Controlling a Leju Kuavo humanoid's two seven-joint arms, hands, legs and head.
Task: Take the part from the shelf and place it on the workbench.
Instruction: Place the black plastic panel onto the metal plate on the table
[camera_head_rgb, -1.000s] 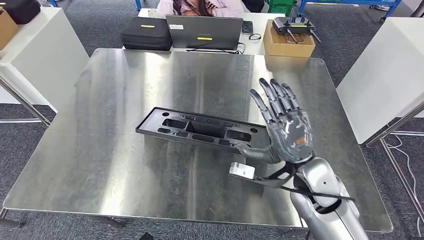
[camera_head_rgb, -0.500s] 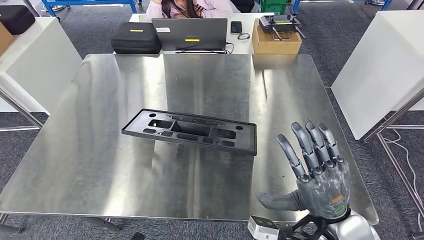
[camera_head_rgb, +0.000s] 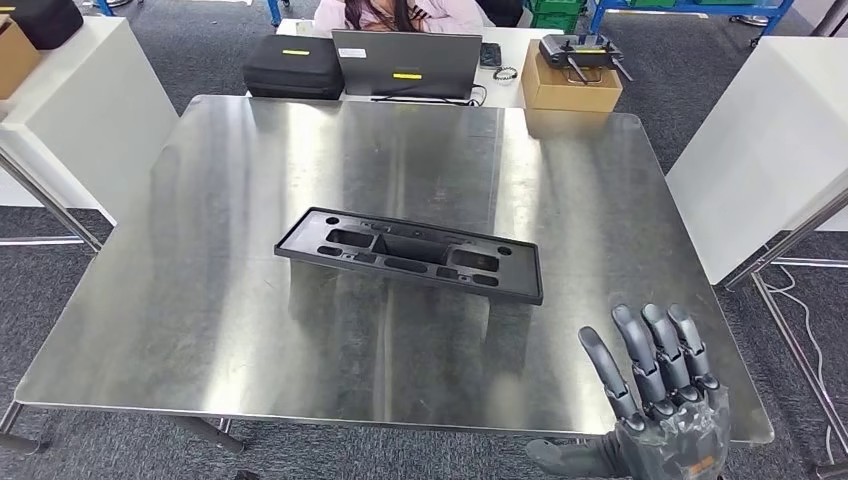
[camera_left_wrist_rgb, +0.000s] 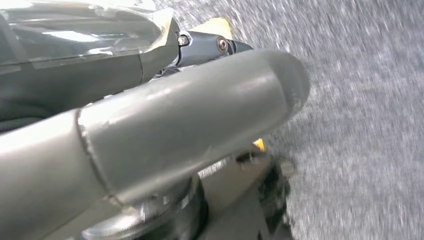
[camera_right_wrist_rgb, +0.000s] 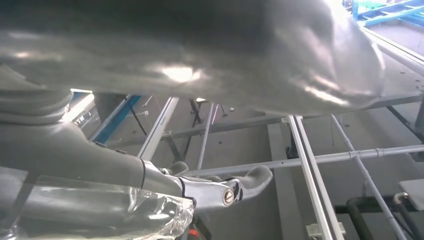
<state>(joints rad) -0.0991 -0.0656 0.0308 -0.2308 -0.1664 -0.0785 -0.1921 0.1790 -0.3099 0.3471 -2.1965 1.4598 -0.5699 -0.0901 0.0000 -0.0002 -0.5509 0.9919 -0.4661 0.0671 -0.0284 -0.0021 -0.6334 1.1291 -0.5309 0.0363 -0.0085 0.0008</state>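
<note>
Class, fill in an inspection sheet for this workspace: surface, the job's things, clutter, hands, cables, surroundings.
Surface: steel workbench, shiny, bare around the part.
Job's things: black plastic part lying flat mid-bench, touched by nothing.
Clutter: nothing seen on the bench.
Hands: right hand at the near bench edge, fingers spread, holding nothing; left hand too close and blurred to judge.
Cables: black cable by the laptop.
Surroundings: black case, cardboard box, seated person, white tables.
</note>
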